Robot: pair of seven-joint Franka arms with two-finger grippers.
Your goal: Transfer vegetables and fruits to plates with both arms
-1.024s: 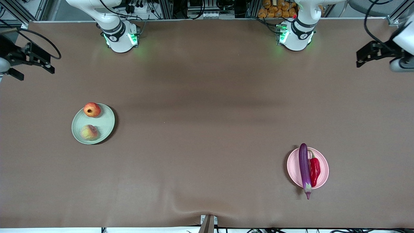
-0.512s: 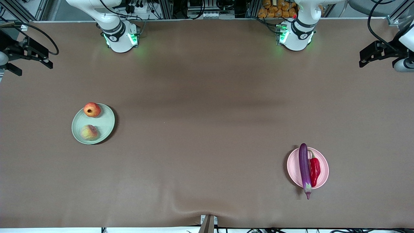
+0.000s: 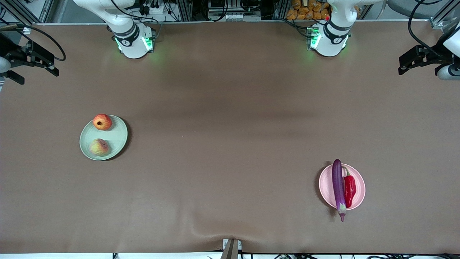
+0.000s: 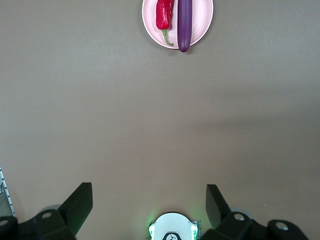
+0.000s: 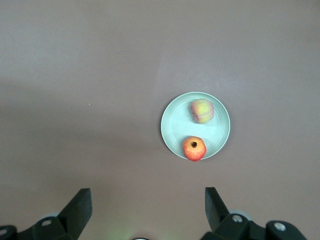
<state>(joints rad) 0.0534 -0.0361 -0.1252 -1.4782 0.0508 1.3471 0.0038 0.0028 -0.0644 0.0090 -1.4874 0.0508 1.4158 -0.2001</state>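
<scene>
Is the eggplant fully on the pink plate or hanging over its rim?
Hanging over. The eggplant lies across the pink plate beside the chili, its stem end past the rim nearest the front camera.

Fruits (image 3: 102, 122) on mint plate (image 3: 118, 136), vegetables (image 3: 338, 185) on pink plate (image 3: 325, 183)

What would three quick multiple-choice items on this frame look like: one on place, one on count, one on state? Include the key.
1. Where does the eggplant lie?
A. on the pink plate, beside the chili pepper
B. on the mint green plate
C. on the bare table

2. How many fruits sit on the mint green plate?
A. one
B. two
C. three

3. What state are the left tool and right tool in?
A. both shut on fruit
B. one holds the chili pepper
C. both open, holding nothing

Key: 1 A, its tip overhangs the pink rim; 2 B, pomegranate and peach; 3 C, both wrist views show spread fingers with nothing between them.
</scene>
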